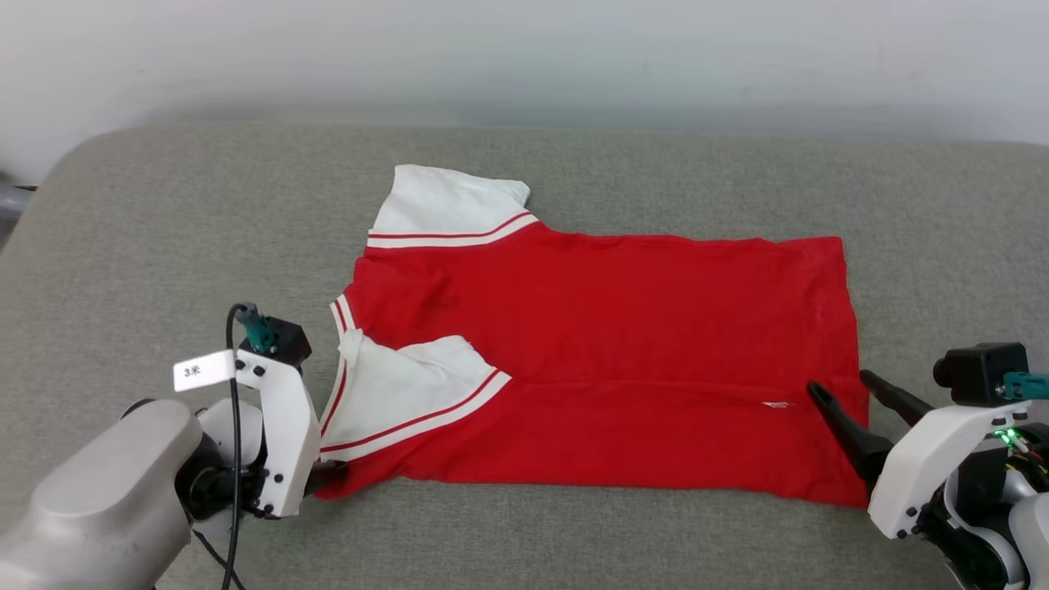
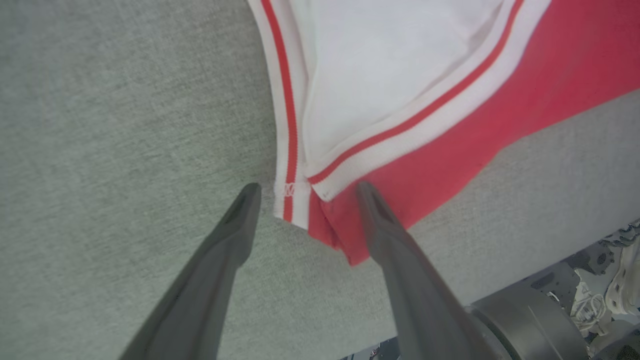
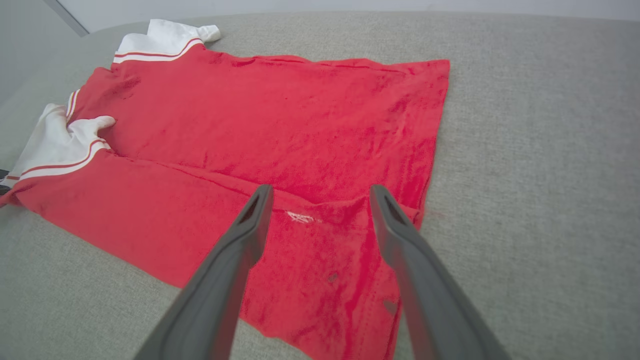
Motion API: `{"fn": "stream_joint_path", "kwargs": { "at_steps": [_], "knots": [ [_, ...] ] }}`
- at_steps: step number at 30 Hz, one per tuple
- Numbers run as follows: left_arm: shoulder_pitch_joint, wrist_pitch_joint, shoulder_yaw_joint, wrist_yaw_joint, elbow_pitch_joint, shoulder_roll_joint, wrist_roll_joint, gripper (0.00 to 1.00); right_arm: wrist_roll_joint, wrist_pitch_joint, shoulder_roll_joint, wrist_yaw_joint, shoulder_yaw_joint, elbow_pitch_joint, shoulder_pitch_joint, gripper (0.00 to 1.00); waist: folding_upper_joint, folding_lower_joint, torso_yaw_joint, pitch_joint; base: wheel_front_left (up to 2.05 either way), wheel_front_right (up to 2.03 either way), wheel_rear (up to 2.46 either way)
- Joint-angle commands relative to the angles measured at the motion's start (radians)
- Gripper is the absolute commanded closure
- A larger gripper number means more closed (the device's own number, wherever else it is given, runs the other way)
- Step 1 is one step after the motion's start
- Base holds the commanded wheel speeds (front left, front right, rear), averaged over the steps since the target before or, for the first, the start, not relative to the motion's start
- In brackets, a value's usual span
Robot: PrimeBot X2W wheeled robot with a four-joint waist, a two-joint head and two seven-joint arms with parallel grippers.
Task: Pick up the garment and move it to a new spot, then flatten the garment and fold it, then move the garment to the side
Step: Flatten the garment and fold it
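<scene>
Left gripper (image 1: 328, 475), 8 o'clock in the head view: fingers spread wide, nothing clamped. Left wrist view (image 2: 306, 190) shows the two tips straddling the garment's (image 2: 550, 75) near corner, where red-white striped trim (image 2: 289, 150) meets red cloth. One finger is over bare grey surface (image 2: 125, 125), the other over the red edge. Whether either tip touches the cloth, cannot tell.

Right gripper (image 1: 842, 383), 4 o'clock in the head view: fingers also wide apart, holding nothing. Right wrist view (image 3: 321, 190) has the tips above the garment (image 3: 280, 115) near its hem corner, with a small white mark (image 3: 300, 217) on the cloth between them. Contact with the cloth not certain.

Garment (image 1: 606, 328) lies flat at the centre of the grey fabric surface (image 1: 164, 229), collar end toward 9 o'clock, hem toward 3 o'clock. One white sleeve (image 1: 447, 205) sticks out at 11 o'clock. The other sleeve (image 1: 410, 385) lies folded over the red body at 8 o'clock. A straight fold edge runs from that sleeve toward the hem. Lettering not visible.
</scene>
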Motion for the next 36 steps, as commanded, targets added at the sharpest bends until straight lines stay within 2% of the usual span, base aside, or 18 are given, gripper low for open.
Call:
{"fn": "stream_joint_path", "kwargs": {
  "at_steps": [1, 8, 9, 10, 11, 19, 24, 29, 32, 36],
  "knots": [
    [0.01, -0.002, -0.008, 0.0, 0.015, -0.009, 0.003, 0.0, -0.006, 0.002, 0.008, -0.001, 0.003, 0.0, -0.013, 0.0, 0.0, 0.0001, -0.014, 0.017, 0.0, 0.0, 0.0],
    [0.036, 0.016, -0.07, 0.001, 0.061, -0.03, -0.007, 0.0, -0.004, -0.002, 0.008, -0.001, 0.007, 0.009, -0.037, 0.0, 0.0, 0.0001, -0.031, 0.041, 0.0, 0.0, 0.0],
    [0.039, 0.022, -0.078, 0.001, 0.061, -0.032, -0.013, 0.25, -0.004, -0.003, 0.007, -0.001, 0.006, 0.009, -0.04, 0.0, 0.0, 0.0001, -0.032, 0.042, 0.0, 0.0, 0.0],
    [0.04, 0.025, -0.086, 0.001, 0.06, -0.032, -0.017, 0.93, -0.004, -0.002, 0.005, -0.001, 0.005, 0.01, -0.042, 0.0, 0.0, 0.0001, -0.032, 0.042, 0.0, 0.0, 0.0],
    [0.039, 0.025, -0.093, 0.001, 0.059, -0.032, -0.019, 1.0, -0.004, 0.0, 0.004, -0.001, 0.004, 0.009, -0.044, 0.0, 0.0, 0.0001, -0.032, 0.04, 0.0, 0.0, 0.0],
    [-0.025, -0.055, -0.094, 0.001, 0.0, 0.018, -0.015, 1.0, -0.01, 0.066, -0.052, -0.001, 0.018, -0.021, -0.064, 0.0, 0.0, 0.0001, -0.021, 0.0, 0.0, 0.0, 0.0],
    [-0.047, -0.108, -0.091, 0.001, -0.05, 0.037, -0.017, 1.0, 0.012, 0.203, -0.126, -0.001, 0.037, -0.062, -0.075, 0.0, 0.0, 0.0001, -0.011, -0.023, 0.0, 0.0, 0.0],
    [-0.057, -0.137, -0.096, 0.001, -0.094, 0.051, -0.008, 1.0, 0.042, 0.39, -0.189, -0.001, 0.065, -0.094, -0.08, 0.0, 0.0, 0.0001, 0.001, -0.031, 0.0, 0.0, 0.0],
    [-0.063, -0.143, -0.1, 0.001, -0.112, 0.05, -0.004, 1.0, 0.064, 0.49, -0.216, -0.001, 0.078, -0.104, -0.084, 0.0, 0.0, 0.0001, 0.009, -0.026, 0.0, 0.0, 0.0],
    [-0.068, -0.153, -0.1, 0.001, -0.125, 0.045, 0.004, 1.0, 0.069, 0.564, -0.219, -0.001, 0.08, -0.08, -0.094, 0.0, 0.0, 0.0001, 0.021, -0.01, 0.0, 0.0, 0.0]
  ]
}}
